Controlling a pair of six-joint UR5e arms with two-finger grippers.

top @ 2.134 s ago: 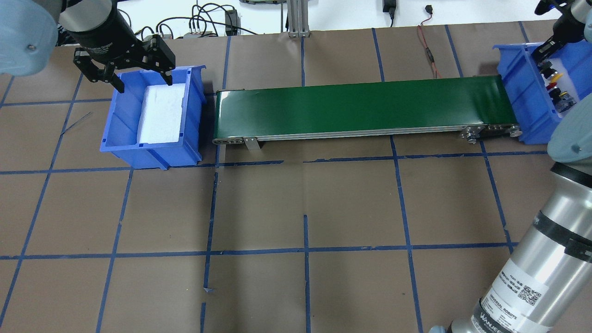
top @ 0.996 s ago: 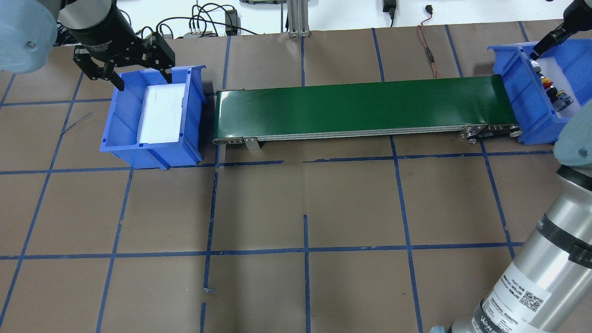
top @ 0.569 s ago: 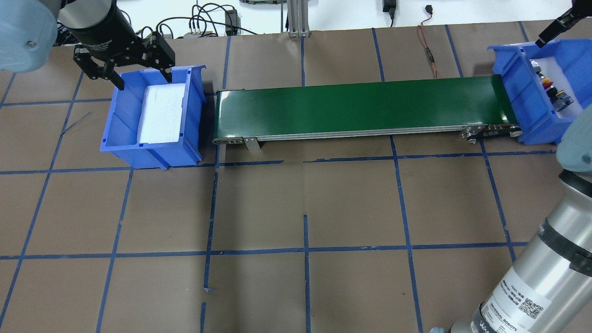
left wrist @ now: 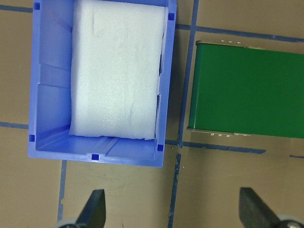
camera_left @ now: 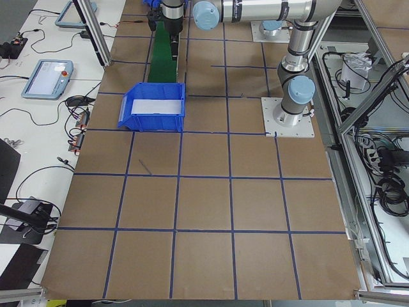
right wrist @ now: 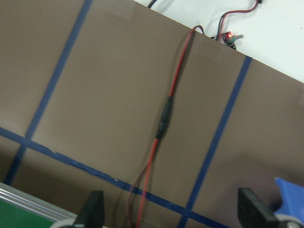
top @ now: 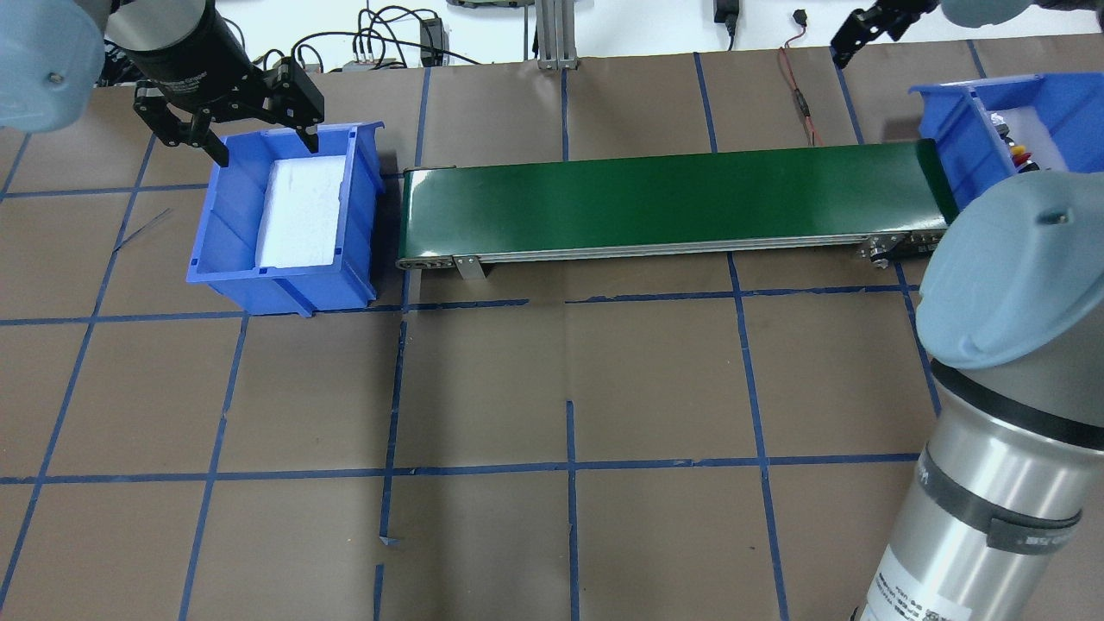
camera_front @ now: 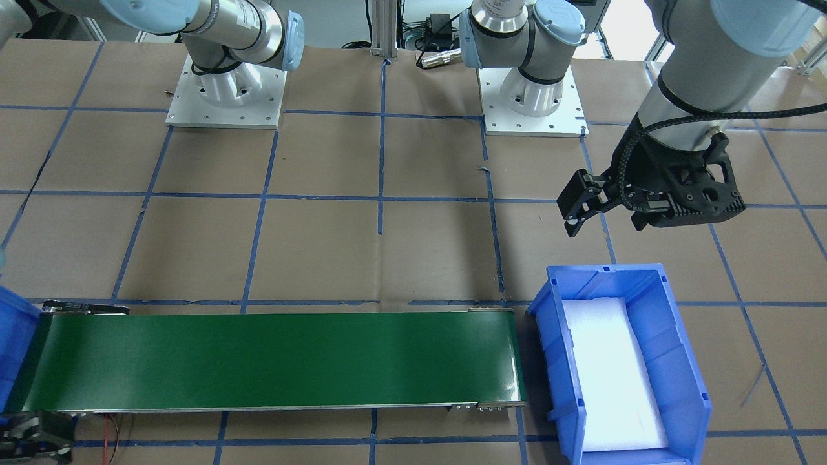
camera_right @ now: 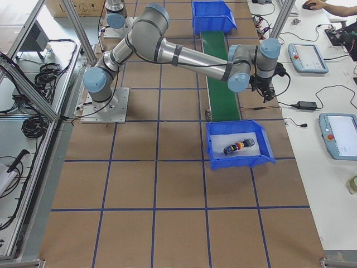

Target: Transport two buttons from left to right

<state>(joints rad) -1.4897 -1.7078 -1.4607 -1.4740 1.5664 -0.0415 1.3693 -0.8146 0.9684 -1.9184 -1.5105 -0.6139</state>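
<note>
- The left gripper (top: 270, 156) hovers above the far rim of the left bin (top: 285, 297), near the far left corner of the surface (top: 569, 371). Its fingers are spread wide, and its wrist view shows nothing between them.
- The left bin shows only a white foam pad (top: 297, 211); no button is visible in it.
- The green conveyor belt (top: 673, 198) runs along the far side of the surface from one bin to the other, and no button shows on it.
- The right gripper (right wrist: 175, 211) hangs over the far edge of the surface, apart from the right bin (top: 957, 129) and above a red wire (right wrist: 164, 118). Its fingers are also wide apart and hold nothing.
- The buttons (camera_right: 240, 146) lie together on the foam inside the right bin, at the far right corner of the surface. Red and yellow show among the black parts, though the caps are too small to separate cleanly.
- Judgement: both buttons seem delivered, so the carrying looks finished. The next move calls for no grasp, only taking both arms clear, with the right one kept off the wire and the bin rim.
</note>
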